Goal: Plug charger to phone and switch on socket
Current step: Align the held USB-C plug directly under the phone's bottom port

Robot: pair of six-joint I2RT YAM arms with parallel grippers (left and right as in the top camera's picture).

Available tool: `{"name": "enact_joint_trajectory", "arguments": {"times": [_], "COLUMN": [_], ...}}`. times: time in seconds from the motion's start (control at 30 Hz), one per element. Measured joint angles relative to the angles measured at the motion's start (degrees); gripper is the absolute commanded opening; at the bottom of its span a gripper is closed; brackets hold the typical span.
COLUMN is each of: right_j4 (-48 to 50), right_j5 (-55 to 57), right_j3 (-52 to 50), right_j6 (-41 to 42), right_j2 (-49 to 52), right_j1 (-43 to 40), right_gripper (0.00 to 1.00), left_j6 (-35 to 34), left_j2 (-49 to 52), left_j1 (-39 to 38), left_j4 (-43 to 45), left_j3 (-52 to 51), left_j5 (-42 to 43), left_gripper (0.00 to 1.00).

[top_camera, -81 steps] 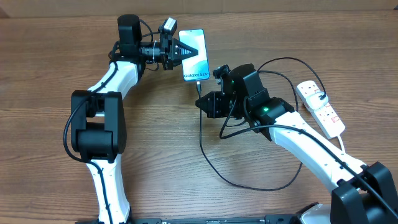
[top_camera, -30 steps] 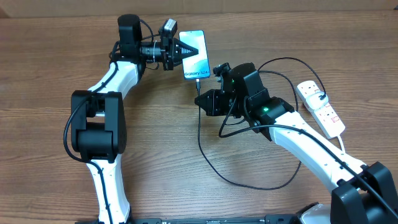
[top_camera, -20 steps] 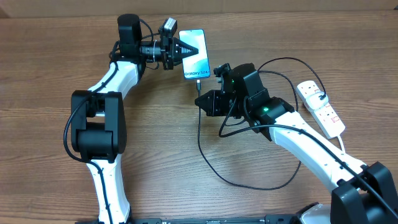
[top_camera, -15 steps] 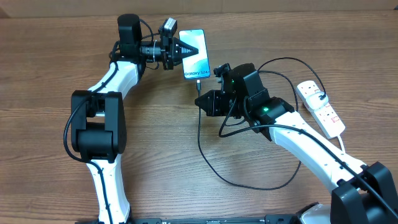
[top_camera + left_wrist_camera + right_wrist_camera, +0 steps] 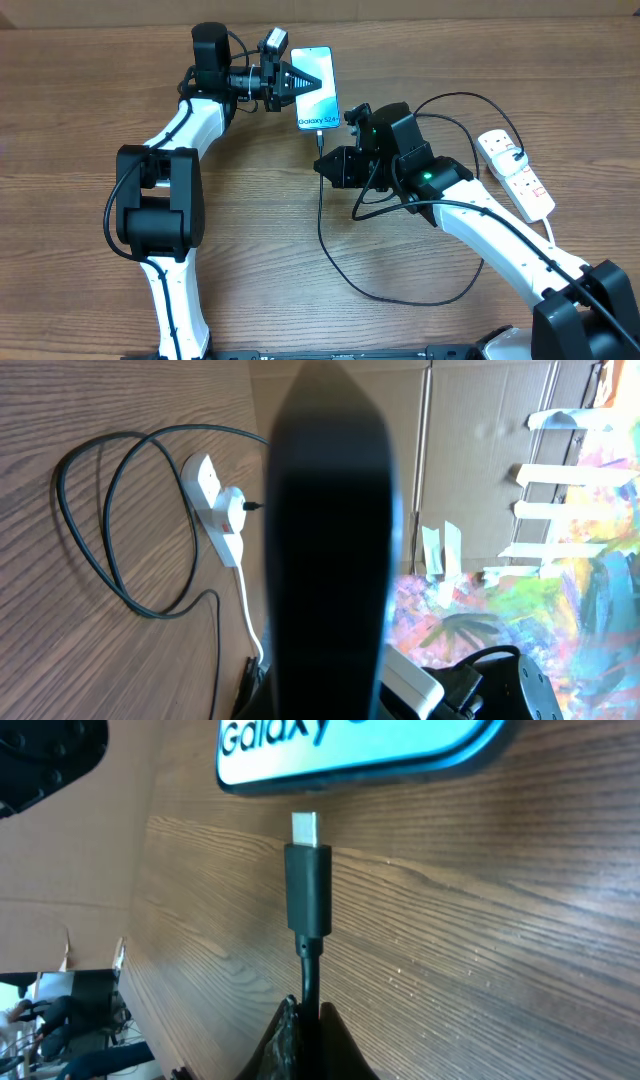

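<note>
The phone, light blue screen up with "Galaxy S24" text at its near end, is held by my left gripper, which is shut on its left side. In the left wrist view the phone shows edge-on as a dark band. My right gripper is shut on the black charger cable just behind its plug. The silver tip sits a small gap short of the phone's end. In the overhead view the right gripper is just below the phone. The cable loops to the white socket.
The socket and a loop of the black cable also show in the left wrist view on the wooden table. The socket's white cord runs toward the right front edge. A cardboard wall stands behind the table.
My left gripper and the phone have hardly moved. The right gripper still holds the plug just below the phone's end.
</note>
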Motion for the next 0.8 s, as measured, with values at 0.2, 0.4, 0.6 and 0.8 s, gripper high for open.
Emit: {"name": "enact_joint_trajectory", "arguments": {"times": [0.2, 0.4, 0.6, 0.8], "right_j4": [-0.72, -0.68, -0.09, 0.00], "right_j5": [-0.13, -0.13, -0.13, -0.13], "right_j3": [0.00, 0.00, -0.02, 0.00], "right_j6": [0.17, 0.17, 0.17, 0.17], "right_j2": [0.00, 0.00, 0.00, 0.00], "right_j1": [0.00, 0.02, 0.00, 0.00], "right_gripper": [0.04, 0.04, 0.04, 0.04], "left_j6": [0.00, 0.72, 1.42, 1.49], "left_j2": [0.00, 0.00, 0.00, 0.00], "left_j1": [0.00, 0.00, 0.00, 0.00], "left_j4": [0.00, 0.00, 0.00, 0.00], "left_j3": [0.00, 0.00, 0.00, 0.00], "left_j5": [0.00, 0.02, 0.24, 0.48], "left_gripper": [0.04, 0.04, 0.04, 0.04]}}
